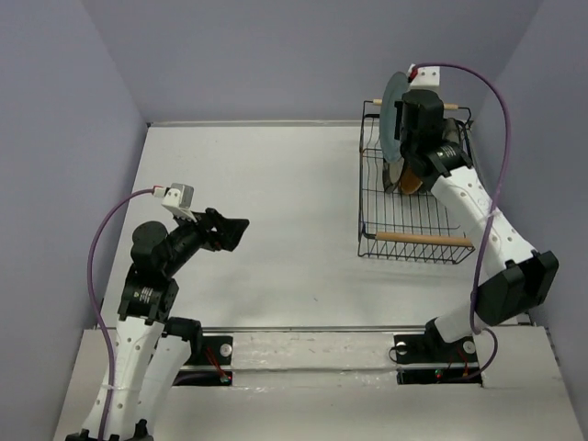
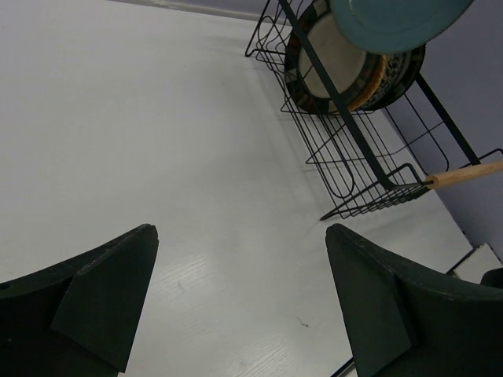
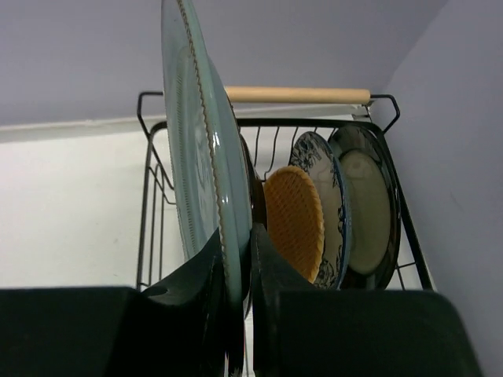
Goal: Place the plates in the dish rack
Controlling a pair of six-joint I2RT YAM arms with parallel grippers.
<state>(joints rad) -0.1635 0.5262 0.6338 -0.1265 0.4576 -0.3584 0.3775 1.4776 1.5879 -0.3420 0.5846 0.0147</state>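
My right gripper is shut on the upper rim of the plain teal plate, which stands upright and edge-on above the left part of the black wire dish rack. Standing in the rack to the plate's right are the woven orange-tan plate, the white and blue floral plate and a dark striped-rimmed plate with a cream centre. From the left wrist, another striped-rimmed plate stands in the rack below the teal plate. My left gripper hangs open and empty over bare table.
The rack sits at the back right, close to the right wall, with a wooden handle on its near side and another at the back. From above, my left gripper is over the table's left half, far from the rack.
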